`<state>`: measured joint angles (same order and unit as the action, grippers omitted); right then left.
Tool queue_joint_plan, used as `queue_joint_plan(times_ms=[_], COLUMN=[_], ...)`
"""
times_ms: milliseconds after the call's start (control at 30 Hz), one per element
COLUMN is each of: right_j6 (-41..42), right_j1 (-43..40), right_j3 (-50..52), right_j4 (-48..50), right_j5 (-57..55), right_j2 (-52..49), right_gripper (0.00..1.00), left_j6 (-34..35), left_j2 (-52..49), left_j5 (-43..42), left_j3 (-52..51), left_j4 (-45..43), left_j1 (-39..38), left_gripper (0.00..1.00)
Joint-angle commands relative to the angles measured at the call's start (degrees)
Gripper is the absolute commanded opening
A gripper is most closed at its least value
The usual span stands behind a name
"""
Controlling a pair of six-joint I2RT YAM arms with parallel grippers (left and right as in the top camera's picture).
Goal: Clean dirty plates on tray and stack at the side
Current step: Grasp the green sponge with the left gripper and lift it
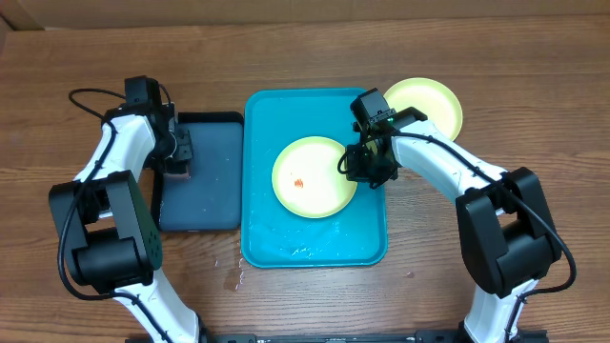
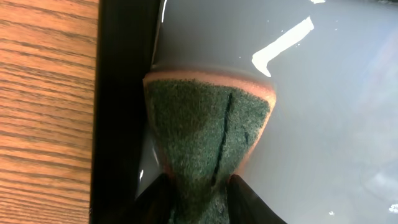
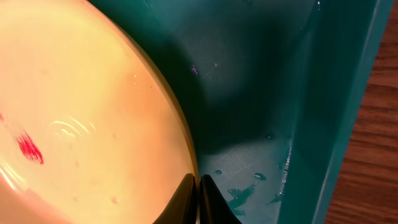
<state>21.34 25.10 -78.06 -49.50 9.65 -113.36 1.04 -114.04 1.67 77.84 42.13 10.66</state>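
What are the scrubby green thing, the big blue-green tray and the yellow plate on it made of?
The scrubby pad in the left claw looks like matted green scouring fibre on orange foam, fuzzy and dull. The teal tray and the yellow plate on it look like smooth plastic, probably: slightly shiny, with water beading up.

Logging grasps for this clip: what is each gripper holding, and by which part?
Left gripper pinches the green-faced sponge at one end. Right gripper is shut on the yellow-green plate at its right rim.
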Motion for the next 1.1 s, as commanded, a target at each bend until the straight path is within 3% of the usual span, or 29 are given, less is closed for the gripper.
queue_joint_plan(times_ms=[0,67,100,133,500,600,900,1067], right_j6=[-0.3,-0.3,-0.3,-0.3,-0.3,-0.3,-0.1,-0.1], right_j1=[-0.4,-0.4,-0.4,-0.4,-0.4,-0.3,-0.3,-0.4], right_j3=[-1.4,-1.4,-1.4,-1.4,-1.4,-0.9,-0.6,-0.6], right_j4=[0.2,0.2,0.2,0.2,0.6,1.9,2.7,2.7], right_j5=[-0.5,-0.5,-0.6,-0.6,-0.6,-0.5,4.8,5.0], right_j2=[1.9,1.9,1.9,1.9,1.9,1.9,1.9,1.9], right_gripper=[0.04,0.04,0.04,0.04,0.04,0.08,0.07,0.18], left_j6=[-1.8,-1.9,-1.9,-1.9,-2.4,-2.8,-2.8,-2.8], left_j2=[-1.0,-1.0,-1.0,-0.9,2.3,4.3,8.0,8.0], left_j5=[-1.2,-1.7,-2.4,-3.4,-11.0,-12.7,-17.9,-18.0], left_j3=[-1.7,-1.7,-1.7,-1.5,5.8,5.9,5.9,5.8], left_j4=[-1.2,-1.2,-1.1,-0.9,7.4,7.7,10.6,12.4], left_j1=[0.5,0.5,0.5,0.5,0.6,0.6,0.6,0.5], left_gripper=[0.31,0.2,0.07,0.04,0.04,0.04,0.04,0.04])
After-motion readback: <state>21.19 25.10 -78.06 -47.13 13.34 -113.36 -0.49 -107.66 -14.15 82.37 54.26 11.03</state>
